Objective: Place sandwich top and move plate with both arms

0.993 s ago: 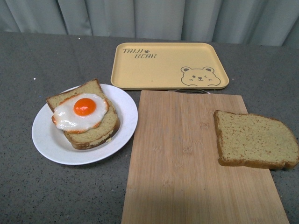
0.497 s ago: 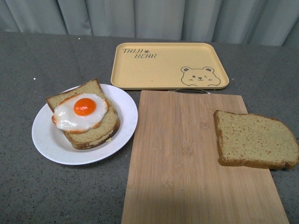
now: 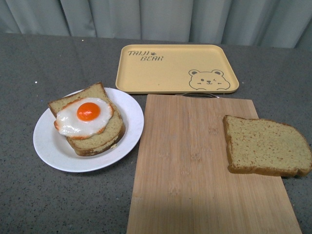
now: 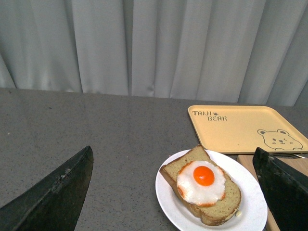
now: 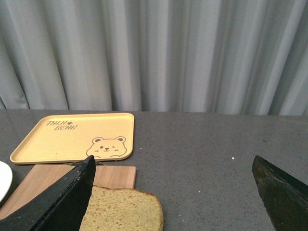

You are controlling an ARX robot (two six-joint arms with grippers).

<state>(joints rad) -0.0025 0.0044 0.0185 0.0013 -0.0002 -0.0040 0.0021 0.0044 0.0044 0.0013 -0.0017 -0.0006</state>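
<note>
**Inspector:** Position of the sandwich top?

**Recorder:** Front view, lower right of the frame. The sandwich top [image 3: 267, 146] lies flat across the right edge of a wooden cutting board [image 3: 187, 165], part on the board and part over the grey worktop [image 3: 39, 63]. The surface is bare and speckled, the crust darker. Nothing is in contact with it.

**Inspector:** The plate?

**Recorder:** The plate [image 3: 46, 146] sits left of centre in the same frame, on the worktop. Its right rim is just beside the board's left edge; I cannot tell whether the two touch. It carries stacked bread slices [image 3: 97, 139] with a fried egg [image 3: 84, 117] on top, yolk up.

**Inspector:** Other items?

**Recorder:** A yellow bear-print tray [image 3: 161, 73] at upper centre, just behind the board's far edge. A grey curtain [image 3: 156, 17] runs along the top of the frame.

**Inspector:** Left gripper?

**Recorder:** Left wrist view. The left gripper [image 4: 172, 150] is spread wide, its black fingers [image 4: 57, 192] far apart, with nothing held. The plate and egg show between them, further off and clear of both.

**Inspector:** Right gripper?

**Recorder:** Right wrist view. The right gripper [image 5: 173, 158] is likewise spread wide and grasps nothing. The sandwich top, a corner of the board and the tray show beyond one finger.
</note>
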